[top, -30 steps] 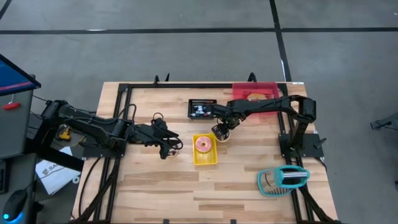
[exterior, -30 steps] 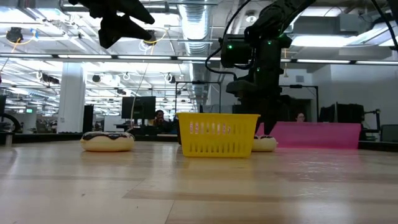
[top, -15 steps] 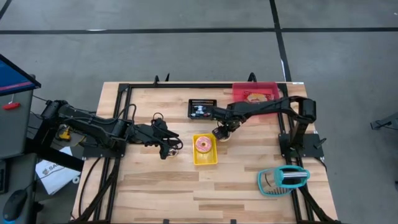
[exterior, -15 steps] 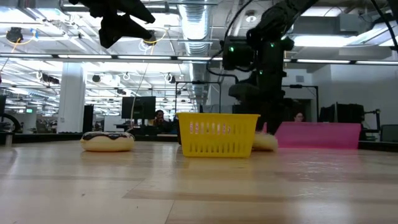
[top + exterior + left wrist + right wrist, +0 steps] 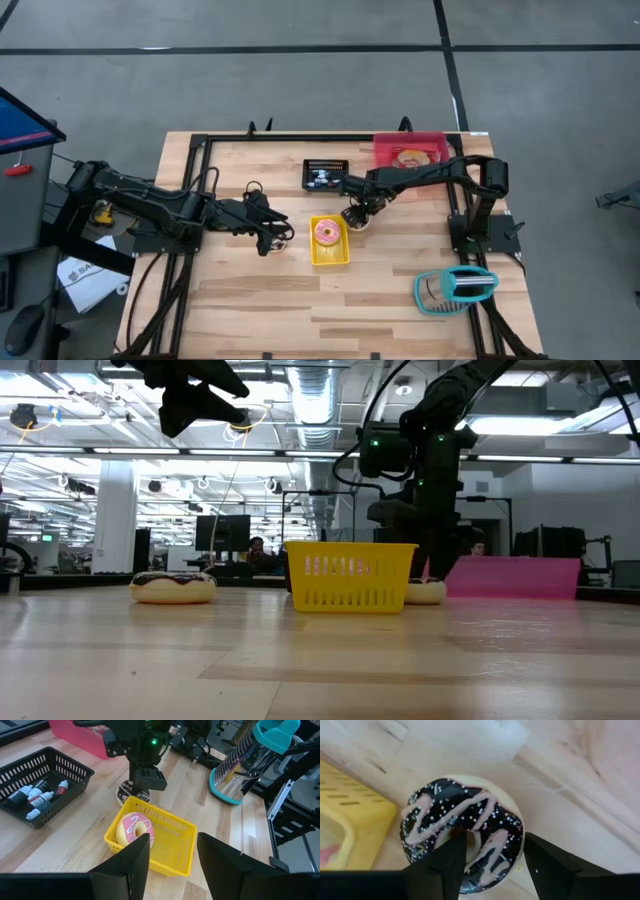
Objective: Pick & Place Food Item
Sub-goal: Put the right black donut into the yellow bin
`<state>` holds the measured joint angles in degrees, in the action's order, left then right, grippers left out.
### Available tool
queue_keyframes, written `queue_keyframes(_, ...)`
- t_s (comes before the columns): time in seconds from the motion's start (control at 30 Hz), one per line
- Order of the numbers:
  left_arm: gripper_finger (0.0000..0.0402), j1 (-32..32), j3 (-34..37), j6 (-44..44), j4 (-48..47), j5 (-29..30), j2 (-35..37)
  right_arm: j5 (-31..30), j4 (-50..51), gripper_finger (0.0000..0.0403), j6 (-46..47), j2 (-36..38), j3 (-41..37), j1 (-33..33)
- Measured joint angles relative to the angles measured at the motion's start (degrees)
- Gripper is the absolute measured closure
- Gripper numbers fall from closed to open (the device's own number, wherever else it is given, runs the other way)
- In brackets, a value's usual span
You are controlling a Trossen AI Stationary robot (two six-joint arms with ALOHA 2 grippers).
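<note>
**A:** Right gripper is pointing straight down over the chocolate doughnut, which lies flat on the wooden table just beside the yellow basket, on the side toward the pink bin.

**B:** And the jaws?

**A:** Apart. In the right wrist view one finger sits over the doughnut's hole and the other finger stands at its outer edge, so the iced ring lies between them. Whether the pads actually touch it, I can't tell.

**B:** What's the icing like?

**A:** Dark, with pink stripes and white sprinkles. From table level you only catch a pale sliver of it peeking out past the basket, under the right arm.

**B:** Anything in the basket?

**A:** A pink doughnut, lying inside near one corner. The left wrist view looks down on it at a slant.

**B:** The left arm?

**A:** Left gripper hangs above the table, well off to the basket's other side, tilted a little downward. Its jaws are apart too, nothing between them.

**B:** I see another doughnut in the low view.

**A:** Yes, a second chocolate-iced one resting on the table under that left gripper.

**B:** The rest of the table?

**A:** A black tray with small bottles sits beside the pink bin, which holds a flat red packet. A teal rack stands at the near right corner.
</note>
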<state>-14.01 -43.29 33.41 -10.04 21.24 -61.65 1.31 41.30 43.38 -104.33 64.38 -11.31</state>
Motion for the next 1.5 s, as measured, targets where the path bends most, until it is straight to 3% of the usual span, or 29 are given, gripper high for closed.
queue_keyframes(0.23, 0.0241, 0.0, 0.0, 0.0, 0.0, -0.2, 0.0, -0.1, -0.2, 0.0232, 0.1, 0.0, 0.0, -0.1)
queue_keyframes(0.67, 0.0241, 0.0, 0.0, 0.0, 0.0, -0.2, 0.0, -1.1, 0.2, 0.0299, -0.3, 0.0, 0.0, 0.0)
queue_keyframes(1.1, 0.0241, 0.0, 0.0, 0.0, 0.0, -0.2, 0.0, -1.4, 2.0, 0.0302, -1.1, 1.6, 0.0, -0.4)
queue_keyframes(1.5, 0.0241, 0.0, 0.0, -0.2, -0.5, -0.3, 0.0, -3.1, 3.5, 0.0302, 1.1, 12.5, 0.0, -1.1)
